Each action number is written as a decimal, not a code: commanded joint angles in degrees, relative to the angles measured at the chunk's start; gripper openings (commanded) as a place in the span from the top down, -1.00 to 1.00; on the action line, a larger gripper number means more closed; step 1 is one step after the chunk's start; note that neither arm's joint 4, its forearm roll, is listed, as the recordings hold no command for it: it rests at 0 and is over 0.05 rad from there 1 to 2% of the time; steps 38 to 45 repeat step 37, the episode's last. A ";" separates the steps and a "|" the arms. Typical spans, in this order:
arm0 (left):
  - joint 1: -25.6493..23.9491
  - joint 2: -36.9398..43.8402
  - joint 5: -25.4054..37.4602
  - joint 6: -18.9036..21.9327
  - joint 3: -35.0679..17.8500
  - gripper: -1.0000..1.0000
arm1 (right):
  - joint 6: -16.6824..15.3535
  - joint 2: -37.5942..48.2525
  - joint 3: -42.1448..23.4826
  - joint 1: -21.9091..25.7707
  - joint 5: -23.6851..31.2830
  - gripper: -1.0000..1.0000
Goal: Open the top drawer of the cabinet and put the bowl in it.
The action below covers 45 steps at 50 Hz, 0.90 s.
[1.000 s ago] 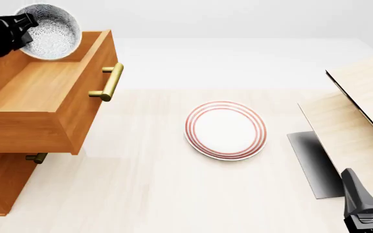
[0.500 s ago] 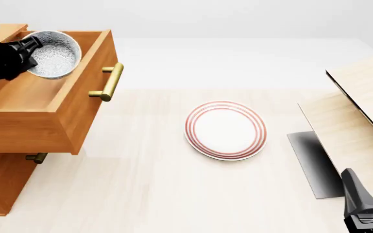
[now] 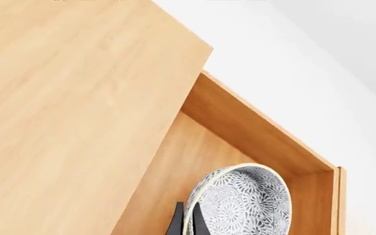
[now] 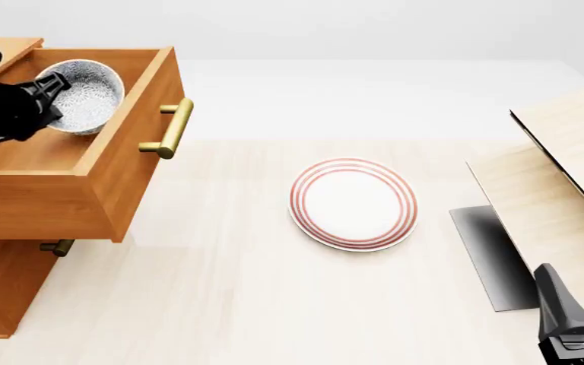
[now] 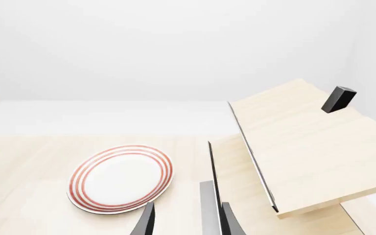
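At the tabletop's far-left corner, the left pincer point(image 4: 49, 93) clamps the small grey-speckled white bowl point(image 4: 84, 95) by its rim — tilted inside the pulled-out orange-brown wooden top drawer point(image 4: 119, 163), ready for release — while the right pincer point(image 5: 186, 223) idles, slightly apart.

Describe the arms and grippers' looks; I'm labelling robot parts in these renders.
Both are matte black with angular, blocky housings. The left gripper has short dark fingers. The right gripper has slim, flat, dark grey tapered fingers. No cables, markings or sleeves show.
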 commanded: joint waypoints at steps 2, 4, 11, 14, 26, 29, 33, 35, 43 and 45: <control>1.28 -5.03 0.98 0.88 0.22 -1.00 | 0.03 0.03 0.03 -0.05 -0.06 -1.00; 0.15 -9.41 2.46 1.05 -1.28 -1.00 | 0.03 0.03 0.03 -0.05 -0.05 -1.00; -6.72 -26.79 17.58 10.01 -18.46 -1.00 | 0.02 0.03 0.03 -0.05 -0.05 -1.00; -6.03 -28.40 18.45 11.82 -19.48 -1.00 | 0.03 0.03 0.03 -0.05 -0.06 -1.00; -12.32 -30.00 18.76 15.45 -18.14 -1.00 | 0.02 0.03 0.03 -0.06 -0.06 -1.00; -16.35 -30.19 17.75 16.87 -15.72 -1.00 | 0.02 0.04 0.03 -0.04 -0.05 -1.00; -18.93 -31.11 17.03 18.07 -13.45 -1.00 | 0.03 0.03 0.03 -0.04 -0.06 -1.00; -18.83 -31.52 17.12 18.33 -13.17 -1.00 | 0.02 0.03 0.03 -0.06 -0.05 -1.00; -19.00 -31.39 17.03 18.10 -13.03 -1.00 | 0.02 0.03 0.03 -0.06 -0.05 -1.00; -19.00 -31.39 17.03 18.10 -13.03 -1.00 | 0.02 0.03 0.03 -0.06 -0.05 -1.00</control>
